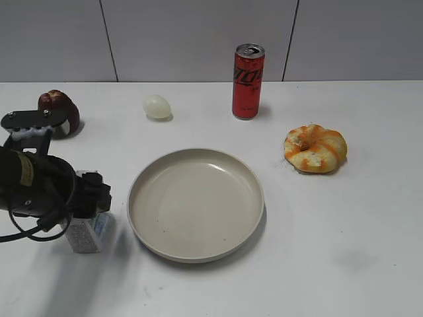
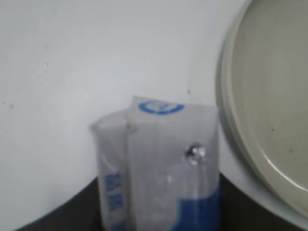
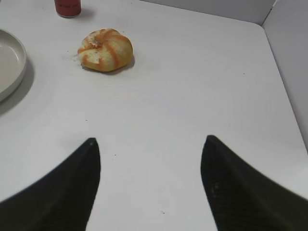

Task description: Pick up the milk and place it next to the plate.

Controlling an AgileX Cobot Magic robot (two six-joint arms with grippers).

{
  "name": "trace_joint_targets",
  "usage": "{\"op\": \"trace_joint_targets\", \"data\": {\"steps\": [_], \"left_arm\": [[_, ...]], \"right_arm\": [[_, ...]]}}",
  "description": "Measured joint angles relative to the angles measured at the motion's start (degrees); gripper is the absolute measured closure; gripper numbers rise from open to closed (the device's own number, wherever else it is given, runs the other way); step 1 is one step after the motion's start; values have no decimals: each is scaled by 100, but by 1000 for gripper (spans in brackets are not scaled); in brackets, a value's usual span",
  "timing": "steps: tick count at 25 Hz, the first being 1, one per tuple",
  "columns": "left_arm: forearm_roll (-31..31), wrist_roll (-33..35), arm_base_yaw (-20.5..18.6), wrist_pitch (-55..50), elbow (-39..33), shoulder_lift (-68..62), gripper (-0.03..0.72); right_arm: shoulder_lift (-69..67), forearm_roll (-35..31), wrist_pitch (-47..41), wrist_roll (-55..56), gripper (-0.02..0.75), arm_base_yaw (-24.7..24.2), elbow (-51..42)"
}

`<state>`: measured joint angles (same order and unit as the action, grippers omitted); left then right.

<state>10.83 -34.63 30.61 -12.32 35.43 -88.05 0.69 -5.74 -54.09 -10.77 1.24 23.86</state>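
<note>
The milk [image 1: 86, 233], a small white and grey speckled carton with blue markings, stands upright on the table just left of the plate [image 1: 195, 206], a large round beige plate with a raised rim. My left gripper [image 1: 90, 199] is open around the milk from above. In the left wrist view the milk [image 2: 159, 154] fills the space between the dark jaws [image 2: 159, 202], with the plate's rim [image 2: 231, 110] close on the right. My right gripper [image 3: 151, 142] is open and empty above bare table; it is out of the exterior view.
A tall red can [image 1: 248, 80] stands at the back. A pale egg [image 1: 157, 106] and a dark red fruit [image 1: 59, 111] lie at the back left. An orange bun [image 1: 315, 148] lies right of the plate and also shows in the right wrist view [image 3: 106, 50].
</note>
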Motion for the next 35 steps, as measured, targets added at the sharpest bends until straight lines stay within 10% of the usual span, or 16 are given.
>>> {"op": "trace_joint_targets", "data": {"steps": [8, 17, 26, 35], "left_arm": [[391, 1043, -325, -2749, 1772, 999, 58], [-1538, 4373, -2743, -4946, 4187, 1142, 94], [-2170, 4902, -3588, -5708, 3994, 1803, 117], [-2276, 4925, -3588, -5737, 1732, 4863, 167]], "right_arm": [[0, 0, 0, 0, 241, 0, 0], [0, 0, 0, 0, 241, 0, 0], [0, 0, 0, 0, 241, 0, 0], [0, 0, 0, 0, 241, 0, 0]]}}
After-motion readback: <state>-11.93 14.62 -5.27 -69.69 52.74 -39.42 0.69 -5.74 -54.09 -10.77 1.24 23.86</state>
